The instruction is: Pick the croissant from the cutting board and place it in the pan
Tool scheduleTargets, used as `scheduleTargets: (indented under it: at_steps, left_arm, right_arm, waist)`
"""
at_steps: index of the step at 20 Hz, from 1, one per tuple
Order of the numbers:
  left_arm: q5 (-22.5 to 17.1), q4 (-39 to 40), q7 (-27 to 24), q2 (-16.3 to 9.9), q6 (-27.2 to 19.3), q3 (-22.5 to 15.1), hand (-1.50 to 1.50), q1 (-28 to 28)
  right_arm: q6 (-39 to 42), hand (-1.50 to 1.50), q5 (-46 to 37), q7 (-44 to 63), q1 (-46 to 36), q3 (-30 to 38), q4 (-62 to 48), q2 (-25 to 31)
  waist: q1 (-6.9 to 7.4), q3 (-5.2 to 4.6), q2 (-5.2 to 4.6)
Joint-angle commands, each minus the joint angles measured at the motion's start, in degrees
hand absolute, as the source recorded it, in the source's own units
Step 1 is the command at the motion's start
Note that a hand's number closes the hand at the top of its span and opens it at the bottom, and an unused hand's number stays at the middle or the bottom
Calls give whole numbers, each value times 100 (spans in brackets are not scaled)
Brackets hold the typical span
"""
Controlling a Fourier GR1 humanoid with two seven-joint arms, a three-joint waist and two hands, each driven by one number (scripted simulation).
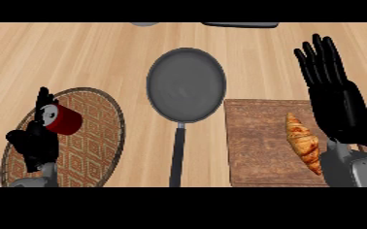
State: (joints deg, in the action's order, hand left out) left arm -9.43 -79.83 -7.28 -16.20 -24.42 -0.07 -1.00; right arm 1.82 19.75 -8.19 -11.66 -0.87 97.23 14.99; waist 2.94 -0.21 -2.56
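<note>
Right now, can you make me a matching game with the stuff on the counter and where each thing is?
Things:
1. golden-brown flaky croissant
2. round dark grey metal pan
3. red cylindrical can
4. black right hand

Places:
A. over the round woven mat
B. middle of the counter, handle toward the robot
C. on the brown wooden cutting board
D. open, fingers straight, at the right edge

Pairs: 1-C, 2-B, 3-A, 4-D
</note>
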Motion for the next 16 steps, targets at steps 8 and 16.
scheduleTargets:
  at_steps: [8, 16]
  left_arm:
    - [-470, -388, 982, -95, 1013, -499, 0, -805]
    - [-736, -877, 1628, -291, 1185, -399, 0, -877]
  right_arm:
    - [2273, 150, -1470, 474, -873, -822, -484, 2485]
    - [2692, -150, -2752, -2300, -193, 175, -867, 4035]
  waist:
    - [-344, 17, 233]
    - [-349, 39, 259]
